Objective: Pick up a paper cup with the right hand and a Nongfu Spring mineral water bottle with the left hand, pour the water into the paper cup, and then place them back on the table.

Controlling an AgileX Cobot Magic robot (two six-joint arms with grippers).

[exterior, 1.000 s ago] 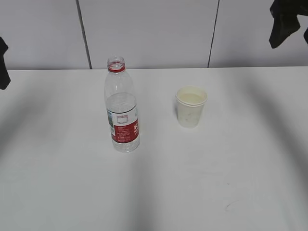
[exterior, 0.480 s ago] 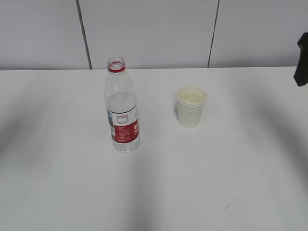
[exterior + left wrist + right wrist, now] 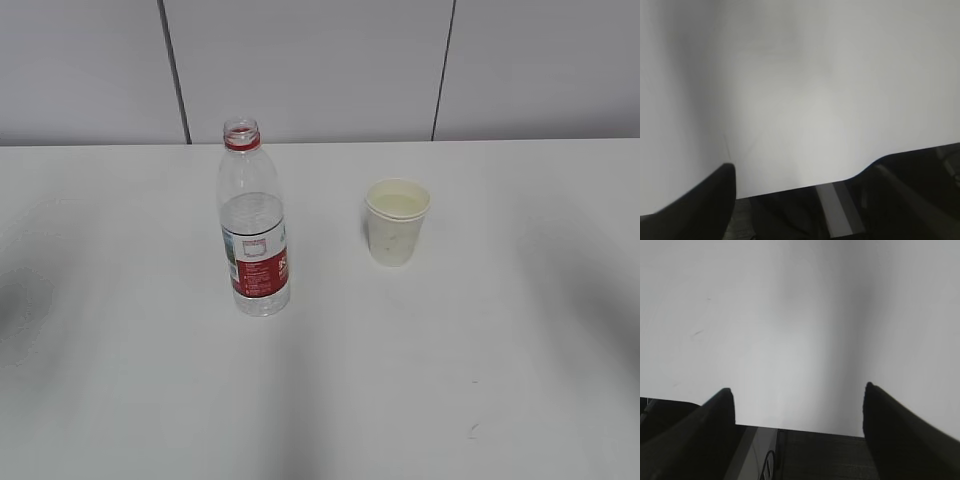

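Standing upright and apart on the table, bottle and filled cup suggest completion; left gripper and right gripper gape empty, needing only retreat.

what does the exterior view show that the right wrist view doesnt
Only the exterior view shows the bottle, uncapped and upright with some water in it, and the paper cup standing apart to its right; no arm appears there. Only the right wrist view shows the right claw, its two dark fingers spread wide with nothing between them, and the table's edge below. Both show the bare white table.
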